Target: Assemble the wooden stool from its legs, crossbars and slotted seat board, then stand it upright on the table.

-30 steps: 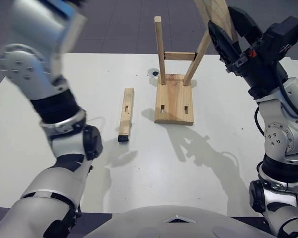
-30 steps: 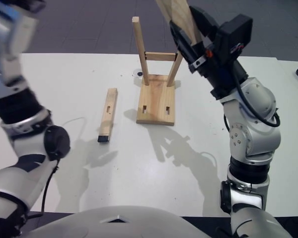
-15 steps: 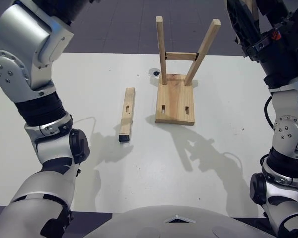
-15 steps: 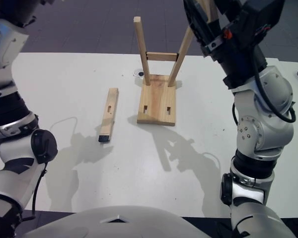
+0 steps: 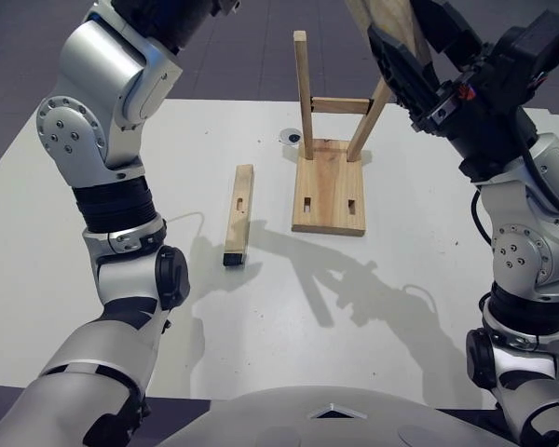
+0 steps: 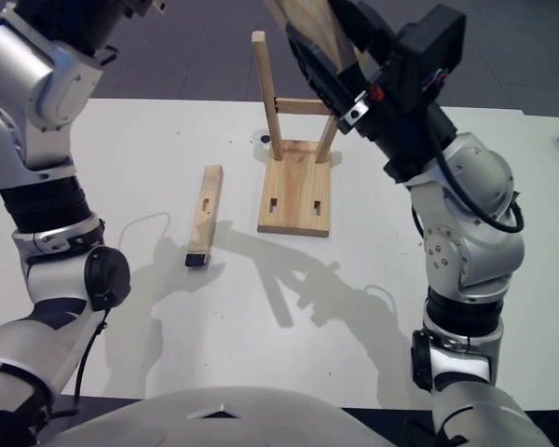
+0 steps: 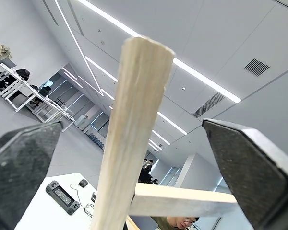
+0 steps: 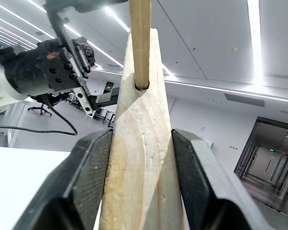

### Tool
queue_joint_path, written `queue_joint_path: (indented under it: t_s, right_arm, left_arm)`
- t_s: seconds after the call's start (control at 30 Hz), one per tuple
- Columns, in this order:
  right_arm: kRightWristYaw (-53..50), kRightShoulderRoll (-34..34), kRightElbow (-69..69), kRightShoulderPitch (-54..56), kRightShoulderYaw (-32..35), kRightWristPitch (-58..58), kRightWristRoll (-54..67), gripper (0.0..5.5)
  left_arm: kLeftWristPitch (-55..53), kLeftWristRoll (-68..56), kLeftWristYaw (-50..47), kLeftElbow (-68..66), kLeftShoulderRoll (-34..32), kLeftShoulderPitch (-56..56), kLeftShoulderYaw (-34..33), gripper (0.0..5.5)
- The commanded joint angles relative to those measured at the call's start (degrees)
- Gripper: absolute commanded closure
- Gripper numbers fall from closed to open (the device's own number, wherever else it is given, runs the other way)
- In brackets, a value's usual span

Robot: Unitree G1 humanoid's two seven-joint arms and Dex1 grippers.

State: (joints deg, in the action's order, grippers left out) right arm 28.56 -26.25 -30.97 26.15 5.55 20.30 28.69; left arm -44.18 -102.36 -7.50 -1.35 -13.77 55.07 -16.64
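Two legs (image 5: pixel 301 93) in seat board (image 5: pixel 328 200) slots; right gripper (image 8: pixel 141 139) tight on wooden piece (image 8: pixel 143 103); left gripper (image 7: pixel 132 127) wide.

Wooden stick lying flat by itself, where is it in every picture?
Left eye view: the loose leg lies left of centre, its black end nearest the robot.
Right eye view: the loose leg again lies left of centre.
Left wrist view: not in it.
Right wrist view: not in it.
Shared landmark: the seat board with two upright legs, just to the robot's right of it.
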Motion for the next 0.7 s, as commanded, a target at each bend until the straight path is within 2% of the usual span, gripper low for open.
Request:
queue_joint_path:
  t_s: [0.03,0.1,0.2,0.7]
  right_arm:
    - [1.03,-0.31,-0.63,-1.15,-1.22,-0.64,-0.64,3.46]
    - [1.40,-0.37,-0.76,-1.62,-1.86,-0.79,-1.06,3.46]
    - [1.81,-0.38,-1.00,-2.00,-2.61,-0.91,-1.51,3.46]
    - [2.23,-0.41,-0.62,-2.02,-3.14,-1.36,-3.20,3.46]
  left_arm:
    - [0.36,1.12,0.04,0.27,0.24,1.29,0.21,0.10]
    - [0.41,1.31,0.07,0.22,0.30,1.15,0.23,0.10]
    - [0.25,1.64,0.03,0.23,0.56,0.86,0.46,0.49]
    - [0.00,3.01,0.22,0.18,0.45,-0.03,0.25,2.84]
